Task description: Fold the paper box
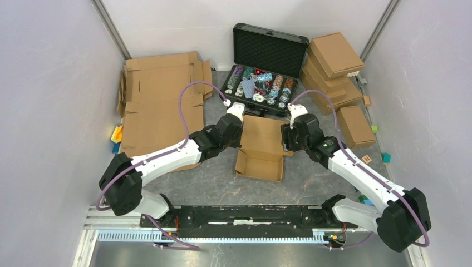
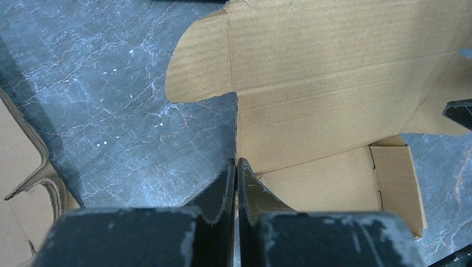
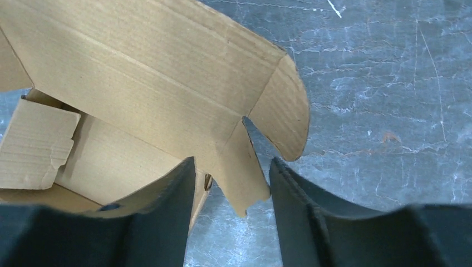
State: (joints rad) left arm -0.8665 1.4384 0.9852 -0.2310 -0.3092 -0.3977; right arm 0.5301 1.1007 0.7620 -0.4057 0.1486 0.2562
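The grey worktop (image 1: 311, 186) carries the paper box (image 1: 261, 146) at its centre, lying open between my arms. My left pincer (image 2: 236, 167) is closed tight, its tips at the box's left edge. My right pincer (image 3: 232, 162) stands parted around a side tab (image 3: 238, 181).

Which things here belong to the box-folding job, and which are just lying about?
Job: paper box, left gripper, right gripper.
Lying about: black case of chips, flat cardboard sheets, stacked folded boxes, coloured blocks.
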